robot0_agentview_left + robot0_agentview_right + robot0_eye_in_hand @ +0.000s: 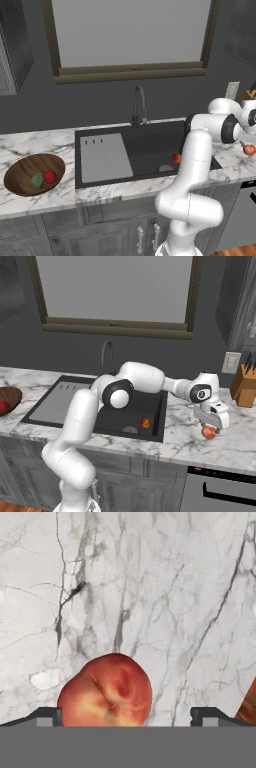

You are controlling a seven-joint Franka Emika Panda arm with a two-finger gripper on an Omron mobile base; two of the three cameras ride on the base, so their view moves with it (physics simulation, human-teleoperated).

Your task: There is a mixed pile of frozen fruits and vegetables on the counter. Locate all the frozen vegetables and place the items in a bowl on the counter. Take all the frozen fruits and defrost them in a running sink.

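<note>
My gripper [210, 427] hangs low over the white marble counter [190, 446] right of the sink [150, 150]. It is open. A pinkish-red peach [106, 692] sits between its fingers, close to the left fingertip [47, 716] and apart from the right one. The peach [209, 432] shows just under the hand. An orange fruit [176, 158] lies in the black basin. The wooden bowl [20, 175] at the far left holds a dark green lump [37, 180] and a bright red round item [49, 176]. The tiny yellow-green piece is out of view.
A dark curved faucet [139, 102] rises behind the sink, and a pale ribbed panel [105, 157] covers its left part. A wooden knife block [243, 386] stands at the back right by a wall outlet [229, 362]. A brown-orange edge [247, 704] sits beside the right finger.
</note>
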